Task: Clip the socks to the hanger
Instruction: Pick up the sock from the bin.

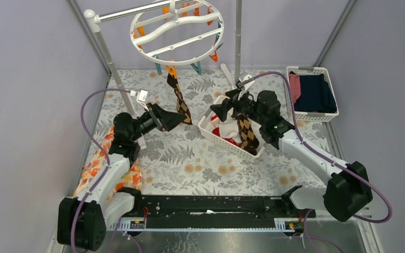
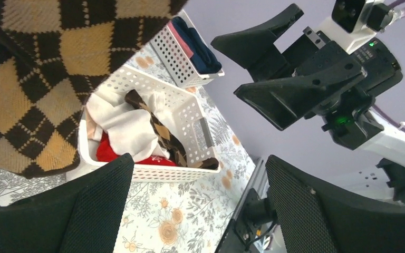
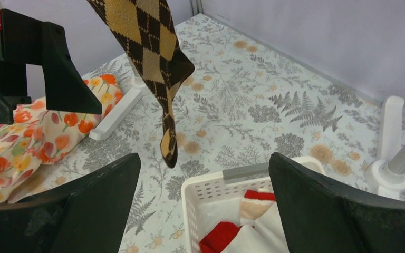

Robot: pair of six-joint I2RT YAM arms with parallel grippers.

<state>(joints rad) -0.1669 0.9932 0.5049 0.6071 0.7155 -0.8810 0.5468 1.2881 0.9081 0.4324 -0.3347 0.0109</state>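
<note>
The round white hanger (image 1: 176, 31) hangs from a rail at the back. One brown-and-tan argyle sock (image 1: 179, 100) dangles from an orange clothespin (image 1: 171, 70) on its rim. My left gripper (image 1: 176, 118) stands open just left of that sock's lower end, nothing between its fingers; in the left wrist view the sock (image 2: 37, 89) fills the upper left. My right gripper (image 1: 219, 105) is open above a white basket (image 1: 206, 129). The basket holds a second argyle sock (image 1: 248, 134), red socks (image 1: 227, 134) and a whitish one (image 2: 126, 126).
A second white basket (image 1: 312, 94) with navy and pink folded clothes sits at the back right. An orange floral cloth (image 1: 97, 163) lies along the left edge. The rack's poles (image 1: 237, 37) and white feet (image 3: 118, 113) stand on the floral tablecloth.
</note>
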